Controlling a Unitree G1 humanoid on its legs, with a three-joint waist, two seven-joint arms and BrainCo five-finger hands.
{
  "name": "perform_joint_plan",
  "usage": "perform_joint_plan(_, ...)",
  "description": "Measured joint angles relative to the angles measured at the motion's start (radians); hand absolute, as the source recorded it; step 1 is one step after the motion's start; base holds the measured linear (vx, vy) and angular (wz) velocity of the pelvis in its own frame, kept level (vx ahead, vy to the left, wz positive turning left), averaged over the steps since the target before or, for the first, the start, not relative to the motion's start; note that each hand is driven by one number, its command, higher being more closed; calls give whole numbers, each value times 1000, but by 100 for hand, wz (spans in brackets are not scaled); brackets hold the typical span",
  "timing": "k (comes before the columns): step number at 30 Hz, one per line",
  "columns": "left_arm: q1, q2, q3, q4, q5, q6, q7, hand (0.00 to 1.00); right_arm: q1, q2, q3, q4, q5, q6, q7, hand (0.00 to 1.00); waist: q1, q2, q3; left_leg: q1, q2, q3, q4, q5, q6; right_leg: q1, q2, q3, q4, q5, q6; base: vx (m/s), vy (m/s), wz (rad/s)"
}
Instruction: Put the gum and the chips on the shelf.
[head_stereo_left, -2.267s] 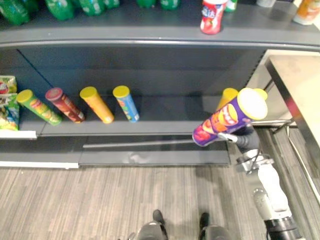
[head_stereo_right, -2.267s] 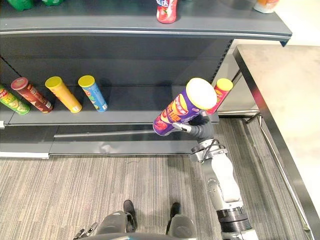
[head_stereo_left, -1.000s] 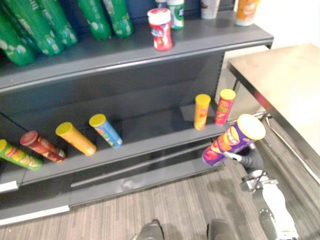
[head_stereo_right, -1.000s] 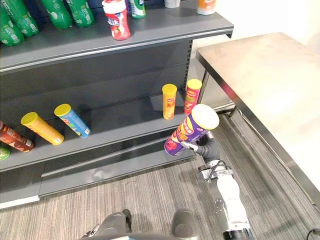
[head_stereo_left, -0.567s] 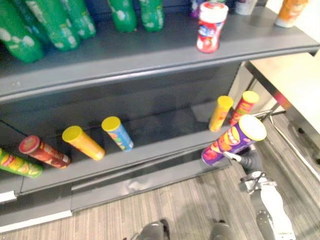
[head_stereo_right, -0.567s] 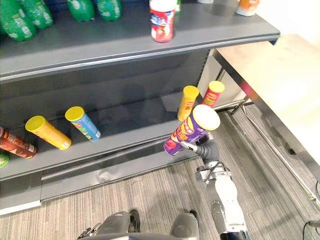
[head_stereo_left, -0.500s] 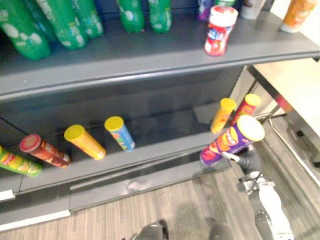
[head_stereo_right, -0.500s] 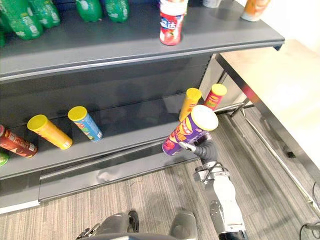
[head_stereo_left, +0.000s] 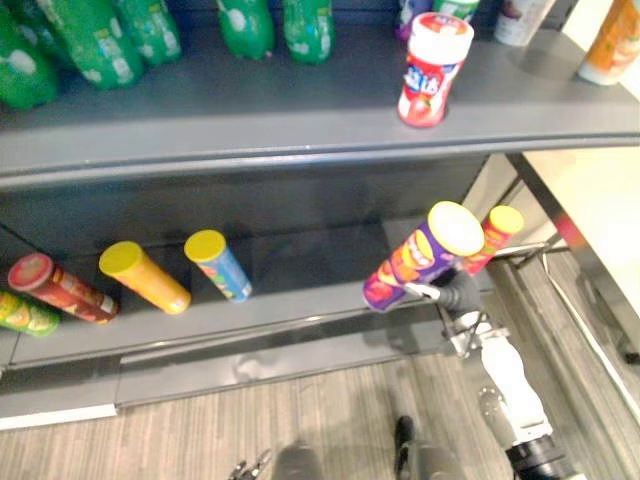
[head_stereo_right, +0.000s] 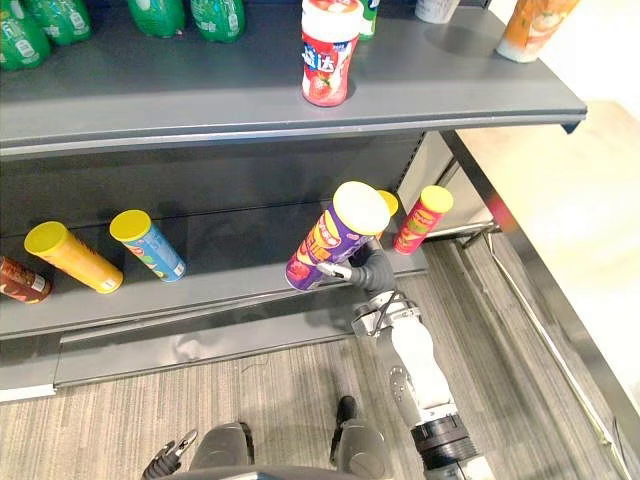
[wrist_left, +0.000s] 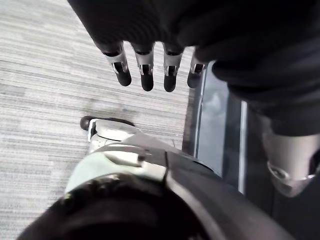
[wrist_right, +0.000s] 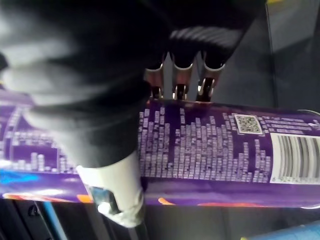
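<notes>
dark grey shelf with an upper and a lower board. by the front edge of the lower board, toward its right end, a purple chips can, tilted, pale lid up, base toward the board. clasped round its middle by the right hand, fingers curled over the can's side, arm reaching up from the lower right. left hand hanging above the floor, fingers straight and loose, holding nothing. red-and-white gum jar upright on the upper board, near its front edge, right of centre.
</notes>
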Motion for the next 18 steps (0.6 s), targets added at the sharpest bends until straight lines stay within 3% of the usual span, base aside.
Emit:
perform_joint_plan(2,-1,-7,16,20,-15,-3,2,0,0,0,25,0,0,9,3,100,7,-1,0,14,8,-10,-46,30,-24,1,9,-17,4,-7,-11,-18,-127,15)
perform_joint_plan(10,-1,-18,34,38,-60,-27,8,0,9,-2,83,-2,-37,31,8,100,-1,3,2,18,-3,-37,-182,120,-26,-26,1,-71,10,-21,-31,-16,-69,20)
perform_joint_plan(18,-47,-15,0,32,-63,-75,26,0,-39,-20,135,2,-126,29,-3,100,-4,23,17,-36,-54,-26,-211,174,-27,-92,-78,-102,83,-43,-16,10,46,23)
